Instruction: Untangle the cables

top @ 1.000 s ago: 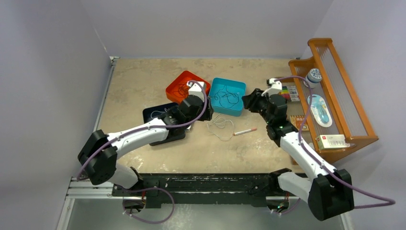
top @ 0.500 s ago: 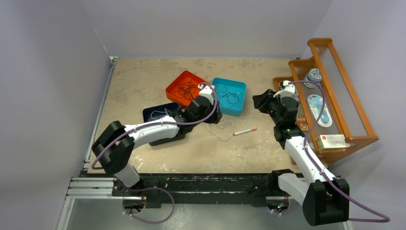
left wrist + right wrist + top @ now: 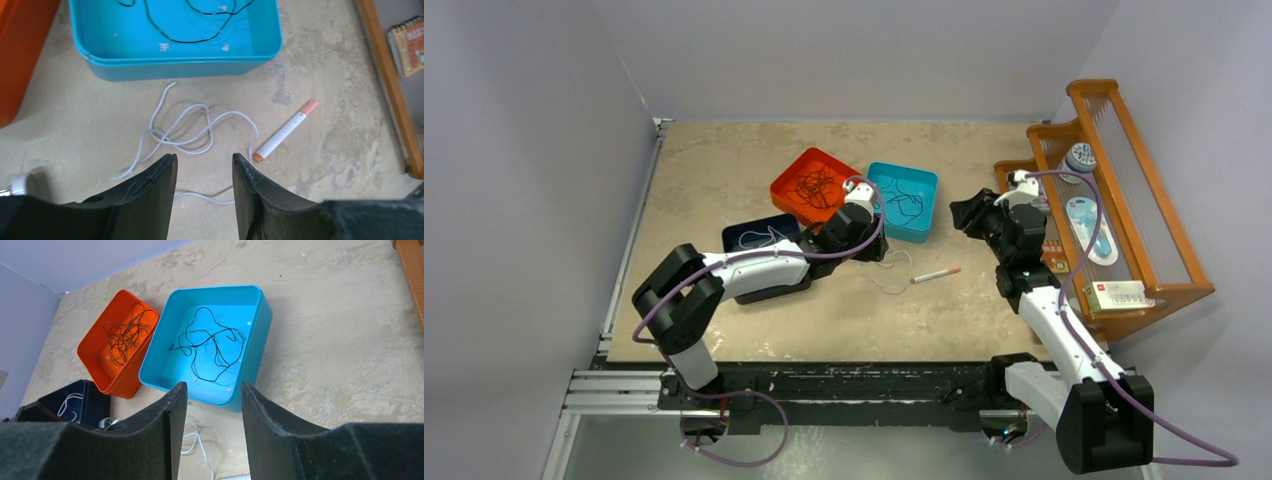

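1. 1 whitish-grey cable [image 3: 180,142] lies loose on the table [image 3: 330,90], just ahead of the left gripper [image 3: 204,160] and short of the teal tray [image 3: 175,70]; its loops sprawl crosswise; the left arm is nearer.
2. Left jaws stand apart, empty; the right gripper [image 3: 214,387], also spread and empty, hangs well apart, facing the black cable [image 3: 220,332] in that tray.
3. The whitish-grey cable's near end probably runs under the left fingers [image 3: 150,190], hidden.
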### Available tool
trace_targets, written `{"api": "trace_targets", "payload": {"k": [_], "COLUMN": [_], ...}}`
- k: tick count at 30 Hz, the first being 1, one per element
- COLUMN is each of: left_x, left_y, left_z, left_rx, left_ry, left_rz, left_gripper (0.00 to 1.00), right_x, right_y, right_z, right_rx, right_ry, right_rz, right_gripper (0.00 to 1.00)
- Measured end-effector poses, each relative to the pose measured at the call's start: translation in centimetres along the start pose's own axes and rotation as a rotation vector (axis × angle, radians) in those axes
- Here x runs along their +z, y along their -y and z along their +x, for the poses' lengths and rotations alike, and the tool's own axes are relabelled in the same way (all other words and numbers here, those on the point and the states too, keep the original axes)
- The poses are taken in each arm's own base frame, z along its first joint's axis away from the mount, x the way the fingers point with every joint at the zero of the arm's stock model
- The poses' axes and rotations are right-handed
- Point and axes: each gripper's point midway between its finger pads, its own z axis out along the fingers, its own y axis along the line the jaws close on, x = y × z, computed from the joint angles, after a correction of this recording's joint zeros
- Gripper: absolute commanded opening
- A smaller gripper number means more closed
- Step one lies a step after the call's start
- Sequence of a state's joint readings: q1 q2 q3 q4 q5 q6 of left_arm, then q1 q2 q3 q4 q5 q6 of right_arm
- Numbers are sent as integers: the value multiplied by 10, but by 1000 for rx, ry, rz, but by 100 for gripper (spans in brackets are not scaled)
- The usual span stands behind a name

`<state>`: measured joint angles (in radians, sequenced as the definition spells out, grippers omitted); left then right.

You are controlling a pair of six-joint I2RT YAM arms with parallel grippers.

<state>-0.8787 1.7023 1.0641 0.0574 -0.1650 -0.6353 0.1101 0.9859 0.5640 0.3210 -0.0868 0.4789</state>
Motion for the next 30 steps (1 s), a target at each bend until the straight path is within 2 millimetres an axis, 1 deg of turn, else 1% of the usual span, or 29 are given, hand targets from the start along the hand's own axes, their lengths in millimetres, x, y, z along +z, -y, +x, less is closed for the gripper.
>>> {"api": "trace_targets", "payload": {"k": [3,7,11,13,19,24,27,30], "left_x": [-3,-11,-15,-16,-19,-20,-18,-13], "left_y": [-11,-23,-28,-30,-41,-45,-45,-48], "left_z": [-1,-8,-9,-7,10,16,18,27], "left_rx": [7,13,17,18,30,28,28,30], "left_ry": [6,30,35,26,-29,-49,-55,-76], "left_rz": [-58,-123,-153,-158,-191,-204,-203,-209], "left_gripper": [43,43,43,43,43,43,42,41], "right_x": [0,0,0,0,3,4,5,5], "right_y": [-2,-4,-7,-8,-7,-9,-9,-9], "right_z": [1,0,0,-1,3,8,9,10], "right_rx": [0,0,-1,-1,0,2,2,2], "right_ry": [-4,-4,-4,-2,-16,-35,-41,-45], "right_rz": [-10,-20,-39,-43,-46,-57,-60,-64], "right_gripper": [47,47,47,47,47,47,47,47]}}
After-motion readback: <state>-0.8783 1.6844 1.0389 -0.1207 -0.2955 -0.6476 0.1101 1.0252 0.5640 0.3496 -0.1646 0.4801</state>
